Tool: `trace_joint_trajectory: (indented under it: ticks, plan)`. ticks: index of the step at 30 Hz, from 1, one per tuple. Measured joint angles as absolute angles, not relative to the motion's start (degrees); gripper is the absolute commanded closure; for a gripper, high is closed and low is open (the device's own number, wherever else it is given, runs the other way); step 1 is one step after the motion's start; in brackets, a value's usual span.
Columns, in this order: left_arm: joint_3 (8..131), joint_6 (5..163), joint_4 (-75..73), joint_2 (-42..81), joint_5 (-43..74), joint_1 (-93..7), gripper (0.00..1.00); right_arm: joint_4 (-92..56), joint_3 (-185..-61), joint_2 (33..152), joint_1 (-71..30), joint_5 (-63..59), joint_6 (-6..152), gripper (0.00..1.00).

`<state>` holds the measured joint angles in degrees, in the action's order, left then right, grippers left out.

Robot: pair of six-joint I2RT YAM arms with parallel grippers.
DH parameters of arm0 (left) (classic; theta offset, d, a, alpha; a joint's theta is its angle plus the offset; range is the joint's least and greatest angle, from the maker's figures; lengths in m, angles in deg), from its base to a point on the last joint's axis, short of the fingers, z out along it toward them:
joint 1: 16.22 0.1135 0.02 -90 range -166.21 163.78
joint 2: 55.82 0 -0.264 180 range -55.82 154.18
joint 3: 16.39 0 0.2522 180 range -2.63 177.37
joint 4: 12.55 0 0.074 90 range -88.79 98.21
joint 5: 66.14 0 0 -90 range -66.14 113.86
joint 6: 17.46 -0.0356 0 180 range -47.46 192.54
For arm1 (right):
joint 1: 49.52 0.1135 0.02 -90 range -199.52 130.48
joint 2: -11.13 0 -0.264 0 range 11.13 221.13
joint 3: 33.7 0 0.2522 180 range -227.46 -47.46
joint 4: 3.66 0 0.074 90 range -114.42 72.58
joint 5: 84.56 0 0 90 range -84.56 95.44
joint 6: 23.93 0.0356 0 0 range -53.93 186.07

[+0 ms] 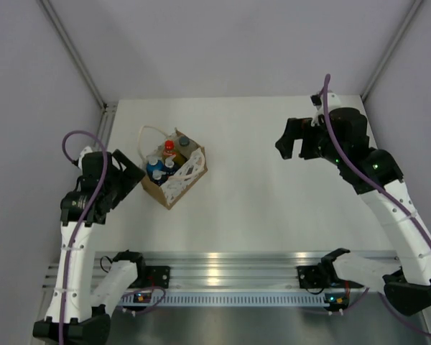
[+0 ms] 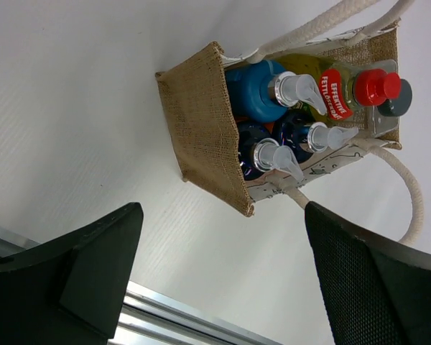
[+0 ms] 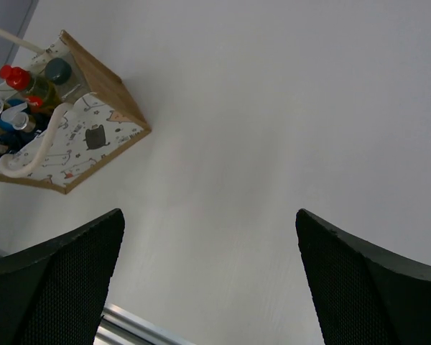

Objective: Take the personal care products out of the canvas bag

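Bottles [image 2: 255,93] stand packed upright in the bag [image 2: 205,122], left on the surface [image 1: 273,208], before the left fingers [image 2: 93,266]. These and the right fingers [image 3: 57,280] gape wide, empty. Probably light, slick plastic: grip under the red cap [image 2: 377,86]; the soft bag may lift too.

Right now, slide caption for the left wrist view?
Open left gripper hovers near a small tan canvas bag packed with five personal care bottles.

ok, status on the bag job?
Left gripper open, beside canvas bag, not touching. Right gripper open, well clear. All five bottles inside the bag. Nothing blocking.
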<state>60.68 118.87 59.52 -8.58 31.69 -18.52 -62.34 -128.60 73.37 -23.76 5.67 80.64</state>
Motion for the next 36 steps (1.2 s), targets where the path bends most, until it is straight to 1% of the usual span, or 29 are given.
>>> trace_joint_trajectory:
  ticks: [5,9,12,13,15,16,17,18,20,24,25,27,28,29,30,31,33,34,35,36]
  plan:
    - [60.64,122.8,59.52,-4.36,32.46,-18.52,0.02,-62.15,-128.58,74.22,-23.76,3.15,80.68,0.0]
    - [60.55,124.92,59.39,1.06,34.51,-18.52,0.02,-60.79,-128.49,74.81,-23.76,-4.17,81.14,0.01]
    - [60.35,125.49,58.51,3.21,36.72,-18.52,0.04,-59.17,-128.47,75.66,-23.48,-8.65,82.06,0.0]
    - [60.22,125.56,57.88,3.6,37.18,-18.5,0.1,-58.74,-128.47,76.12,-23.19,-9.92,82.41,0.01]
    - [60.02,125.82,57.05,4.47,37.77,-18.5,0.14,-58.41,-128.47,77.06,-22.36,-11.82,82.93,0.0]
    - [59.92,125.86,56.54,4.95,37.9,-18.48,0.19,-58.23,-128.49,77.67,-21.81,-12.85,83.21,0.01]
    - [59.65,126.04,55.8,5.52,38.01,-18.46,0.31,-57.97,-128.47,78.24,-21.27,-13.65,83.32,0.01]
    - [59.15,126.32,54.67,6.07,38.12,-18.43,0.38,-57.67,-128.49,78.88,-20.68,-14.38,83.54,0.01]
    - [57.77,126.12,52.61,7.16,38.18,-18.35,0.42,-57.25,-128.64,79.95,-19.24,-15.34,83.8,0.01]
    - [53.64,125.91,47.21,9.22,37.4,-18.13,0.42,-57.21,-131.66,82.88,-15.13,-15.53,83.85,0.01]
    - [52.9,125.93,46.21,9.59,37.11,-18.13,0.48,-57.03,-132.54,83.55,-14.19,-15.49,83.83,0.0]
    - [51.22,126.23,43.76,10.11,36.48,-18.13,0.65,-56.86,-135.25,85.59,-11.52,-14.84,83.69,0.0]
    - [50.67,126.43,42.78,10.22,36.2,-18.13,0.67,-56.81,-136.82,86.68,-9.99,-13.98,83.63,0.0]
    - [50.36,126.41,41.88,10.22,35.78,-18.13,0.72,-56.6,-138.13,87.75,-8.77,-13.35,83.56,0.0]
    - [50.21,126.47,41.22,10.22,35.41,-18.15,0.76,-56.51,-139.6,89.06,-7.3,-12.23,83.24,0.01]
    - [50.08,126.43,40.65,10.18,35.17,-18.15,0.84,-56.6,-141.23,90.39,-5.86,-10.88,82.97,0.0]
    - [49.6,126.52,39.54,9.96,34.71,-18.15,0.9,-56.31,-145.19,94.04,-2.93,-7.93,82.12,0.0]
    - [49.25,126.56,39.06,9.81,34.56,-18.15,0.97,-56.14,-147.09,95.95,-1.66,-6.25,81.66,0.01]
    - [48.99,126.67,38.58,9.67,34.29,-18.13,1.0,-56.14,-148.62,97.61,-0.79,-4.76,81.42,0.0]
    - [48.77,126.63,38.19,9.54,34.1,-18.15,1.0,-56.01,-150.5,99.86,0.0,-2.97,81.03,0.02]
